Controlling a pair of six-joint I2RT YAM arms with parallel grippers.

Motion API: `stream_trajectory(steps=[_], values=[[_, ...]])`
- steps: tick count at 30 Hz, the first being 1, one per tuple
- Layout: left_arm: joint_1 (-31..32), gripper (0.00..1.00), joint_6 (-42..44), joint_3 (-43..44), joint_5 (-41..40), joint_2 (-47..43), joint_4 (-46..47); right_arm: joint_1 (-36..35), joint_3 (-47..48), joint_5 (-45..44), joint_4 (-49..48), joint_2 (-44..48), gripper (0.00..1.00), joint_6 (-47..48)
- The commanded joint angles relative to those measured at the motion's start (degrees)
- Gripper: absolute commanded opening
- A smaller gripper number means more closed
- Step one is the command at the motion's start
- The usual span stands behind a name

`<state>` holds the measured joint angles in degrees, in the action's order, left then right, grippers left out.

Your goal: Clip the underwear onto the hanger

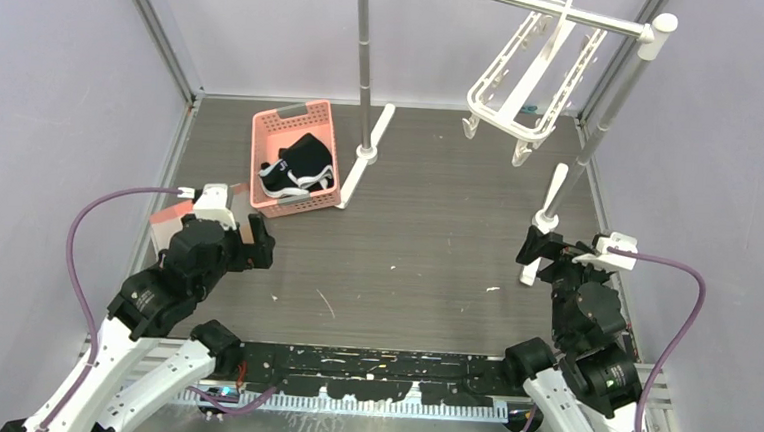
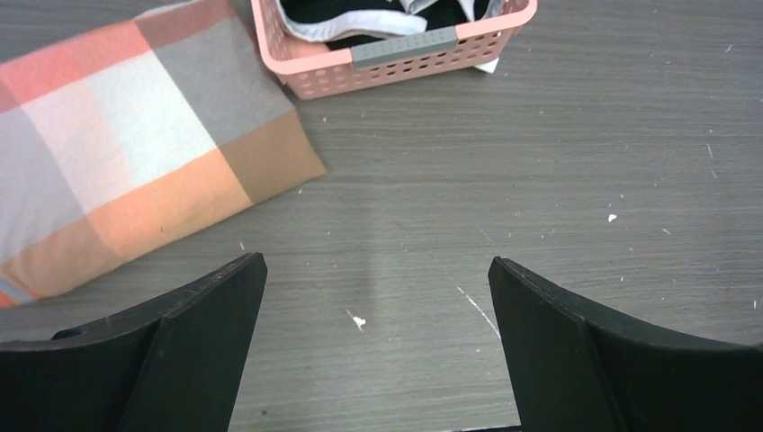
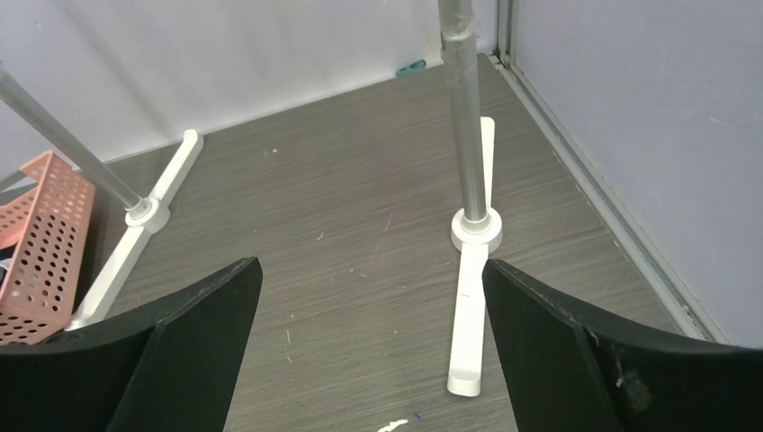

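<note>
Both end effectors hover wide and empty over the counter (image 1: 427,239): the left end effector (image 1: 254,236) sits near-left, its jaws spread well apart and aimed toward the pink basket (image 1: 261,159), and the right end effector (image 1: 539,248) sits near-right, equally spread and facing a foot of the rail stand (image 1: 549,196). Neither one touches anything. The underwear (image 1: 296,166) lies crumpled inside the basket at the far left, black cloth with white piping showing above the rim. The hanger (image 1: 526,85) hangs tilted from the stand's top bar at the far right, well apart from the basket, and no garment shows on its clips. A plaid cloth (image 2: 135,144) lies on the counter just left of the basket, beside the left arm. By this layout the task looks barely begun, if at all: nothing is picked up and nothing is clipped. What remains is everything, as I judge it: reaching into the basket, lifting the underwear out, carrying it across to the hanger, and fastening the waistband under a clip, likely with one arm steadying the frame.
</note>
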<state>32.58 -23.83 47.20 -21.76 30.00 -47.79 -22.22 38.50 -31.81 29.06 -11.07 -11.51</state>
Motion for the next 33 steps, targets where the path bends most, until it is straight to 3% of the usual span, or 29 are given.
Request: stream_trajectory(steps=[1, 15, 21, 27, 33], values=[[-0.57, 0.98, -2.65, 3.64, -0.3, 1.54, -4.15, 1.13, 3.86, 0.52, 2.81, -2.06, 0.99, -4.55], [-0.9, 0.98, -2.76, 6.31, 1.3, 8.17, -4.67, 1.98, 11.77, 2.95, 11.29, -13.8, 1.0, -14.72], [-1.03, 1.0, -2.91, 8.35, 1.01, 13.9, -0.6, 2.01, 13.2, 5.0, 12.74, -16.58, 1.0, -18.06], [-4.86, 0.91, -1.05, 12.66, 3.02, 25.23, 8.46, 2.04, 13.56, 8.14, 12.87, -18.75, 1.0, -18.82], [-18.71, 0.7, -2.95, 17.63, 19.16, 38.91, 13.8, 2.03, 12.92, 11.07, 12.55, -19.95, 1.0, -18.24]])
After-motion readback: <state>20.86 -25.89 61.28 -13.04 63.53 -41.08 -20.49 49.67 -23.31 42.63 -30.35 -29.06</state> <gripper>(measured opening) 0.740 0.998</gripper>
